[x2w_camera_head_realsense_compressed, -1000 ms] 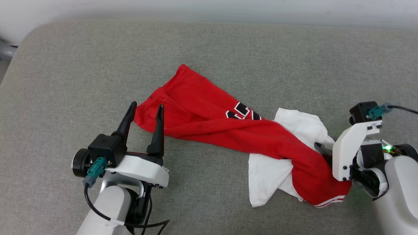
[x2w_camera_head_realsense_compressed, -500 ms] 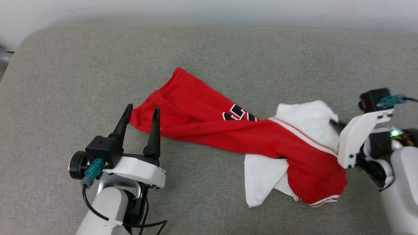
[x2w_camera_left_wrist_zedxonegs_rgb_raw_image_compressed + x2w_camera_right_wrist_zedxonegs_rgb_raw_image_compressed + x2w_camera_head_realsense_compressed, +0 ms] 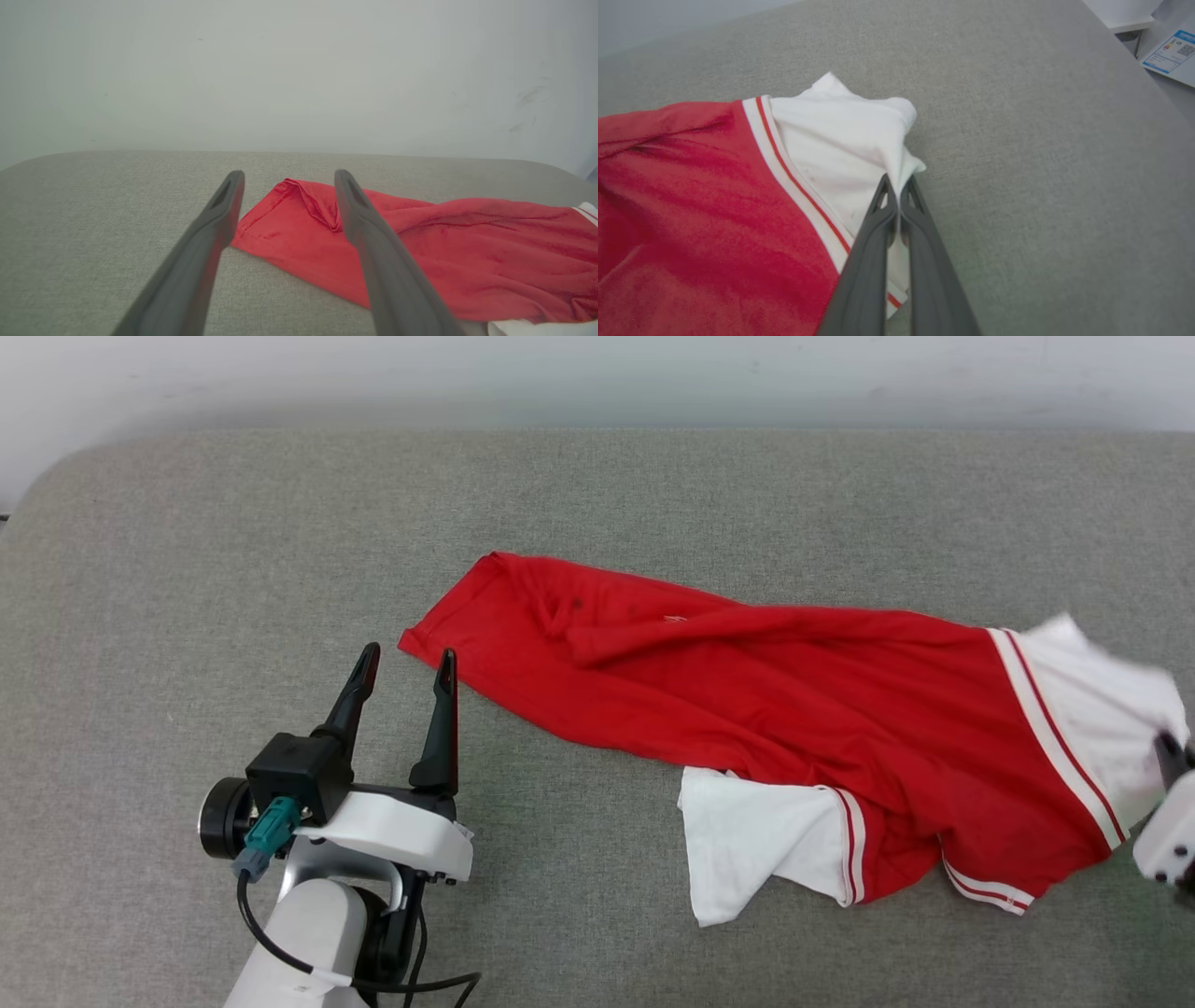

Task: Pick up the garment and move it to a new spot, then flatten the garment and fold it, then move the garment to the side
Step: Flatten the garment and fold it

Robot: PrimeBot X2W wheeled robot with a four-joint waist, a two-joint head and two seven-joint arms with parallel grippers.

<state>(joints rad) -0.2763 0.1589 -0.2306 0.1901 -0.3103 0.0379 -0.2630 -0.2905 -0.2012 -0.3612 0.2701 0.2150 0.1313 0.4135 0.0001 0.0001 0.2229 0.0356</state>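
Observation:
The garment, a red shirt with white sleeves and striped trim, lies stretched across the grey cushion, back side up. My right gripper is shut on the white sleeve at the shirt's right end; in the head view it sits at the right edge. My left gripper stands open just left of the shirt's red hem corner, apart from it. In the left wrist view the open fingers frame that corner. The other white sleeve lies near the front.
The grey cushion ends at a pale wall behind. In the right wrist view the cushion's edge drops off at the upper right, where a labelled sheet lies on the floor.
My right gripper shut on the white sleeve and pulled it right, stretching the shirt out and turning its lettering out of sight. The left gripper stayed open; it did not hold the shirt's hem.

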